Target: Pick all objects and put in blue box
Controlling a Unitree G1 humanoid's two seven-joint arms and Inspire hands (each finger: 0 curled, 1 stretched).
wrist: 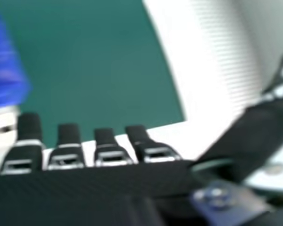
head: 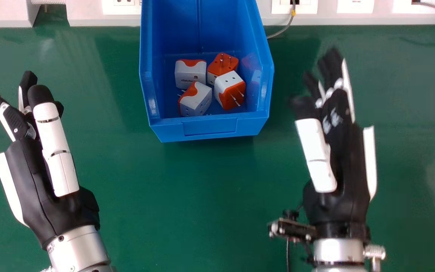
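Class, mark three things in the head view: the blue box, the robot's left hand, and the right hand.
Blue box (head: 210, 127): head view, on its front wall.
Left hand (head: 36, 189): head view, on the palm.
Right hand (head: 336, 204): head view, on the lower palm.

No text or brand can be read (in either view); no label, number or sign.
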